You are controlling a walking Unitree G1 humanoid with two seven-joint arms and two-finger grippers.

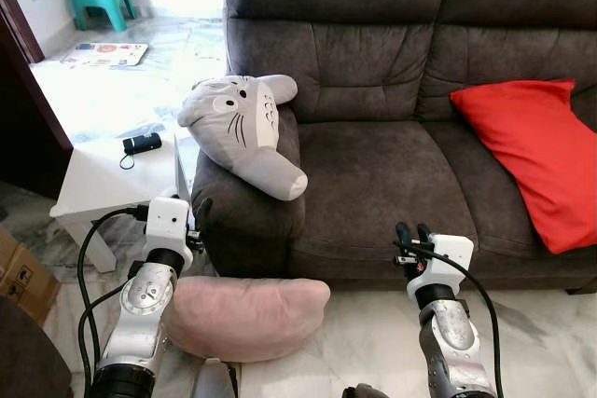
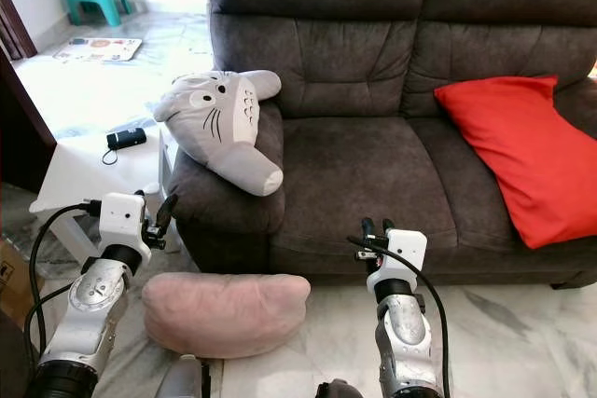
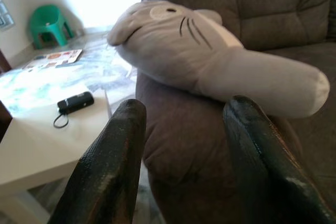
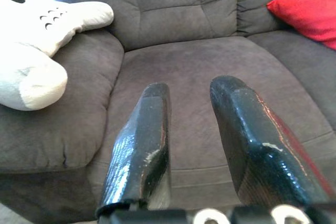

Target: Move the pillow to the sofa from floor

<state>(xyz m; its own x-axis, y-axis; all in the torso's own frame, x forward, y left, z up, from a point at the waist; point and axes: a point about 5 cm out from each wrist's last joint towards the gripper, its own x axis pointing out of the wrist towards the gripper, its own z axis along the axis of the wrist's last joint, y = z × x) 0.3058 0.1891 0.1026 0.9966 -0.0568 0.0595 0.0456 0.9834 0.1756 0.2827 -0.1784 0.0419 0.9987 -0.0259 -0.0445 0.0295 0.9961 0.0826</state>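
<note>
Two arms of ours are raised before the sofa (image 1: pixel 392 156). On the left, a white side table (image 1: pixel 93 184) carries a small black device (image 1: pixel 142 144). Our left gripper (image 1: pixel 198 221), fingers parted wide and empty, points at the armrest where a grey plush toy (image 1: pixel 247 132) lies. Below, the pink pillow (image 1: pixel 247 317) lies on the floor against the sofa's base. Our right gripper (image 1: pixel 411 236), fingers narrowly apart and empty, faces the seat cushion. A red cushion (image 1: pixel 541 156) leans on the seat at the right.

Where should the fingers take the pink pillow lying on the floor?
Judging by its pose, the pink pillow lies flat and long against the sofa base, so pinch its rounded end nearest the right gripper, coming from above; the soft, thick edge there is free.
</note>
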